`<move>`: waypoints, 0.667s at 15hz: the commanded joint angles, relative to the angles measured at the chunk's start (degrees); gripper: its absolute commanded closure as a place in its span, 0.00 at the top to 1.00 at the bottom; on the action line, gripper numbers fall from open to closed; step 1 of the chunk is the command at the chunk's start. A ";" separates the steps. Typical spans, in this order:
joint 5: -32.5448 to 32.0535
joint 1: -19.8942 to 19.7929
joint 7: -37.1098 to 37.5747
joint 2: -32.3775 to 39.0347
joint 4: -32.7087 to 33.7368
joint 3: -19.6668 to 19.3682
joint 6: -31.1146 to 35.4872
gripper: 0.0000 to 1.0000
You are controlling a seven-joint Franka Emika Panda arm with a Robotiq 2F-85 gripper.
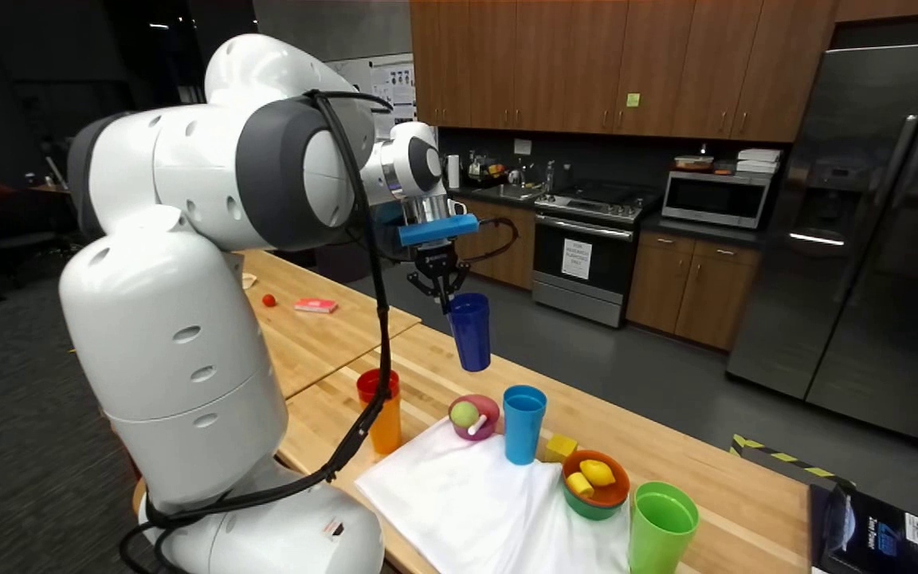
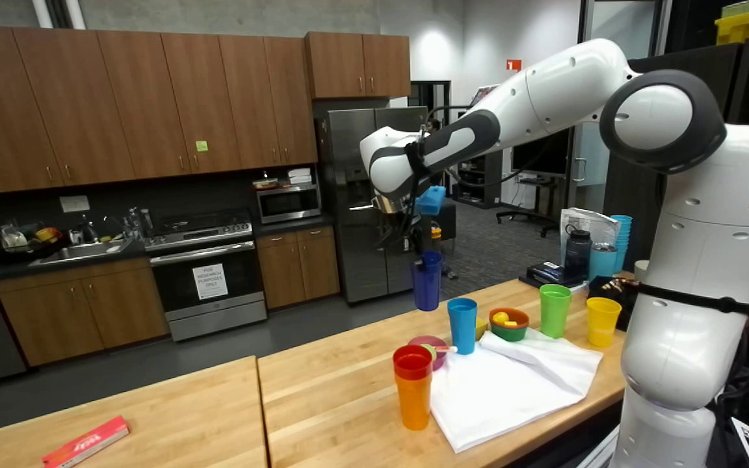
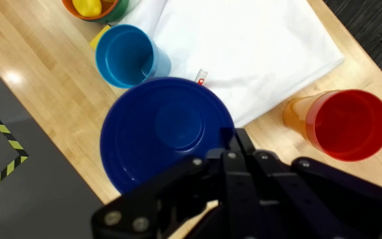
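Wrist view: black two-fingered gripper (image 3: 234, 136) pinches the rim of one dark-blue tapered plastic cup (image 3: 166, 129), clear of a pale wooden table (image 3: 51, 76).

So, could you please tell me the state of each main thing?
Dark blue cup: aloft, mouth up, empty.
Gripper: shut on its rim.
Light blue cup: upright.
Red cup: upright, inside orange cup.
Green cup: upright.
Yellow cup: upright.
Orange bowl: holding yellow pieces.
Pink bowl: holding green item.
White cloth: spread, creased.
Oven: closed.
Microwave: closed.
Fridge: closed.
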 commanded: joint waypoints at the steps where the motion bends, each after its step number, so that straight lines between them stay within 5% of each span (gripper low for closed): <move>1: -0.01 0.29 0.03 0.05 0.05 -0.25 -0.15 0.03; 6: -0.01 0.29 0.02 0.04 0.01 -0.25 -0.14 0.01; 10: 1.49 1.74 -11.58 -5.90 -0.30 0.23 -1.15 0.01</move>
